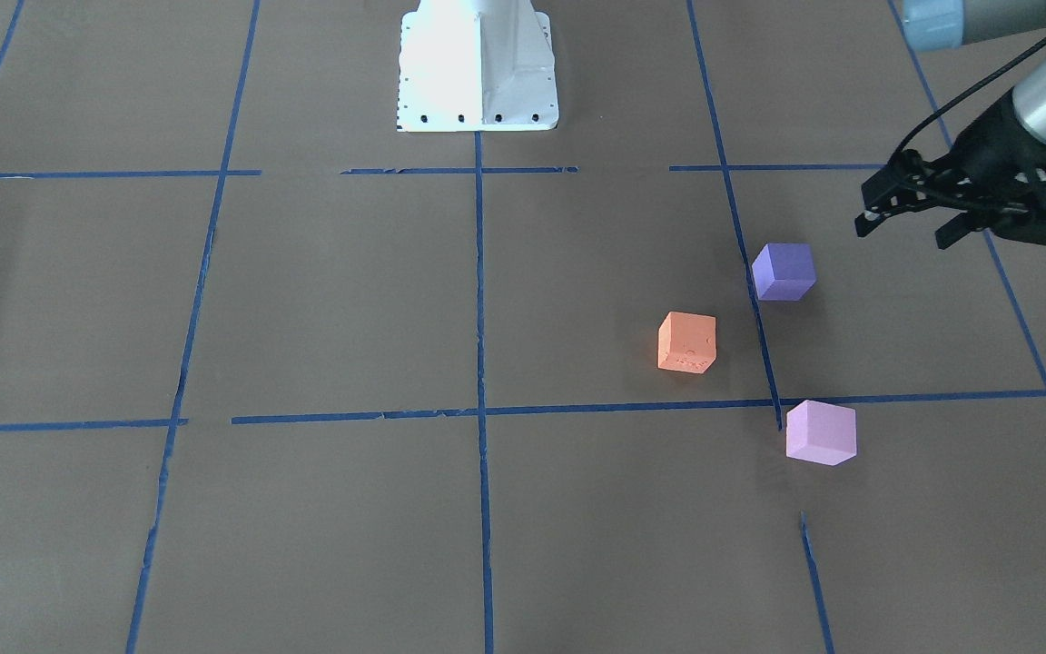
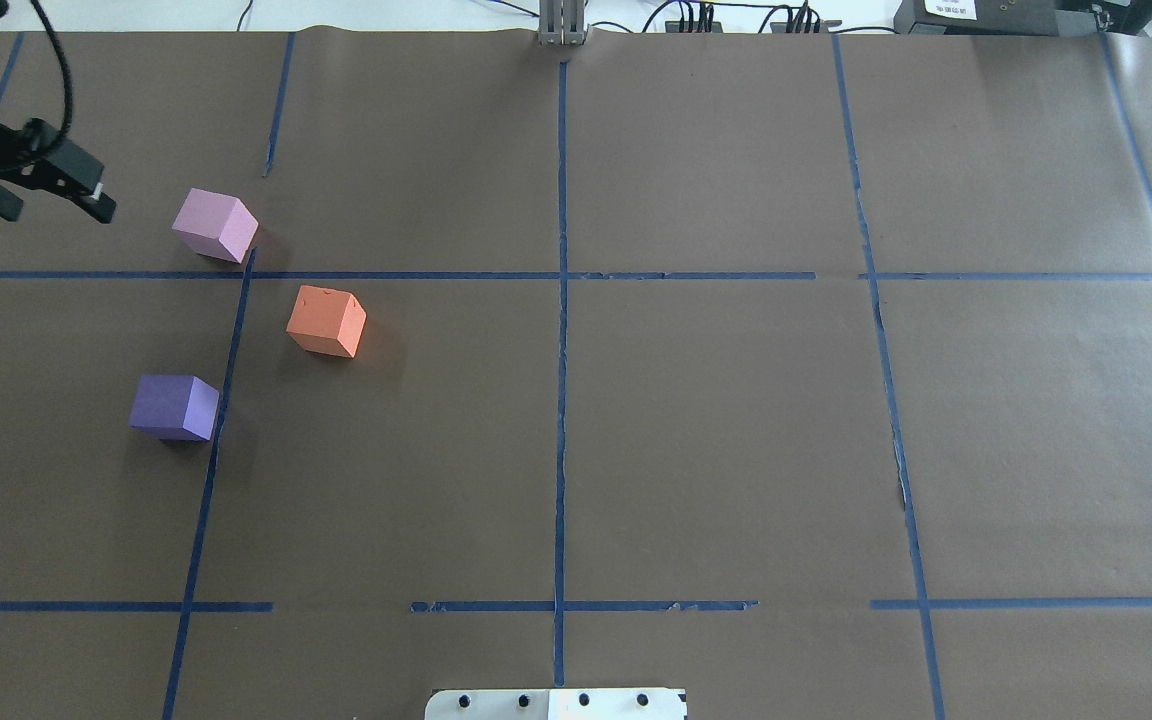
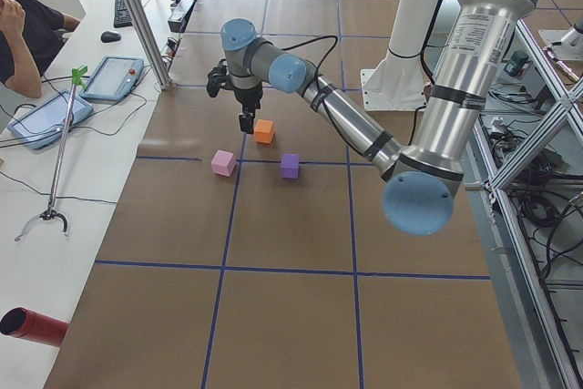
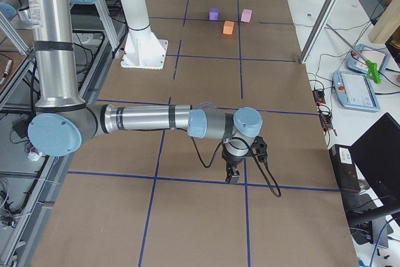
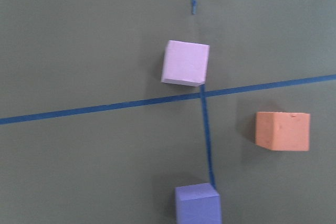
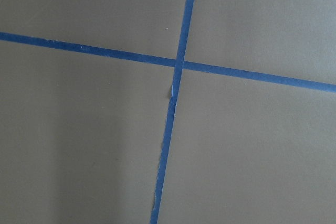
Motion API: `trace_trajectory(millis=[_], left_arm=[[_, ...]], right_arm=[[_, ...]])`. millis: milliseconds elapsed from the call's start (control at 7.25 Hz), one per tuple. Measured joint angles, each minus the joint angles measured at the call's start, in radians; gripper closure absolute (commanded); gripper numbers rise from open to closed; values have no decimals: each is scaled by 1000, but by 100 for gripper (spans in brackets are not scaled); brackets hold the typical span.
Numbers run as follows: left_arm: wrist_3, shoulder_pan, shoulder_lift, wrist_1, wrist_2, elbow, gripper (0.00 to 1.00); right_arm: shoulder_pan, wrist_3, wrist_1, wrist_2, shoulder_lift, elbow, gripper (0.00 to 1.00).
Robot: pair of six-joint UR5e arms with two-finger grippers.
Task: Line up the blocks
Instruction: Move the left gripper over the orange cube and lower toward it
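Observation:
Three cubes lie apart on the brown paper on my left side. The orange block (image 1: 686,341) (image 2: 326,321) (image 5: 282,130) sits nearest the table's middle. The violet-blue block (image 1: 784,271) (image 2: 174,407) (image 5: 197,204) is closer to my base. The pale pink block (image 1: 820,432) (image 2: 216,225) (image 5: 184,62) is farthest out, at a tape crossing. My left gripper (image 1: 906,232) (image 2: 54,208) is open and empty, hovering above the table to the outer side of the blocks. My right gripper (image 4: 232,176) shows only in the exterior right view, low over bare paper; I cannot tell whether it is open.
Blue tape lines (image 2: 562,300) grid the paper. My white base plate (image 1: 478,64) (image 2: 556,703) is at the near edge. A side table (image 3: 55,225) holds tablets, a grabber stick and a red cylinder (image 3: 32,325), with a seated person beside it.

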Motion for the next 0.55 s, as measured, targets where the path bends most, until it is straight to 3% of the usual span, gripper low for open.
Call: trace_trajectory(millis=[276,552], left_arm=[[-129,152,-64,-56,91,74,0],[-159,199,-85,-166,124,156,0]], right_arm=[[0,0,0,0,0,0,0],[0,0,0,0,0,0,0]])
